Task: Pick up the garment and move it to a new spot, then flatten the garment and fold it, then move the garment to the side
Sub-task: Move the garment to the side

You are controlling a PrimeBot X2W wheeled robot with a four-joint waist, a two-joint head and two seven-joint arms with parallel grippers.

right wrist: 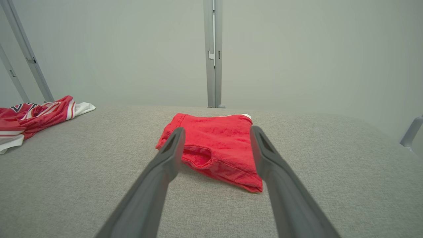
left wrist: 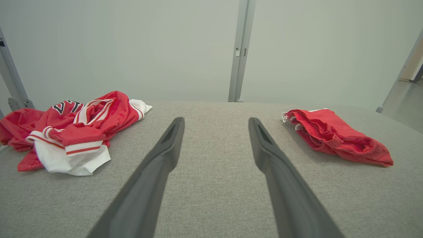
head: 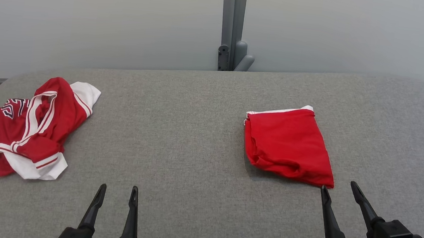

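**A:** Where is the garment lying right now?

**B:** Two pieces are lying on the grey surface [head: 194, 140]. A crumpled jersey [head: 36, 125], red with white trim, is sitting bunched at the robot's far left. A folded red garment [head: 289, 146] is resting to the right, well apart from it.

**A:** And what are the arms doing?

**B:** The left end effector [head: 119, 186] is hovering over bare surface near the front, fingers spread wide and gripping nothing. The right end effector [head: 338, 185] is standing spread and empty too, its tips pointing at the near corner of the folded piece, just beside it.

**A:** So which step are we looking at?

**B:** I'm reading the folded piece as finished and set aside, so the robot is probably preparing to pick up the jersey.

**A:** What is that calling for?

**B:** The left arm is going to need to swing leftward, come down on a thick ridge of the heap, and pinch enough cloth to carry it to the open middle.
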